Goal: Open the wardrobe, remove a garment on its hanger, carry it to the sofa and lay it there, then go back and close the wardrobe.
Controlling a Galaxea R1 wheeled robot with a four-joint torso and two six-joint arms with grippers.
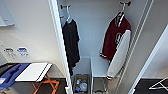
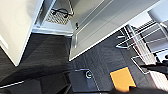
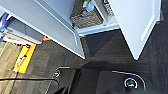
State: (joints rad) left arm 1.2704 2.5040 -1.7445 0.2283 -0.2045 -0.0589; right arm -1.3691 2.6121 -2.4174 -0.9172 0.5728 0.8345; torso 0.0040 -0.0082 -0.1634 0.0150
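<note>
White wardrobe (image 1: 140, 37) stands open, the jacket hanging inside on the right.

The dark red garment (image 1: 115, 40) with white sleeves hangs from its thin white hanger (image 1: 122, 10) on a hook by the right wall; a black T-shirt (image 1: 71, 42) hangs to the left. Below sit a woven basket (image 1: 81, 83) and a wire basket (image 1: 99, 87). I cannot tell from where I stand whether either gripper is open or closed.
</note>
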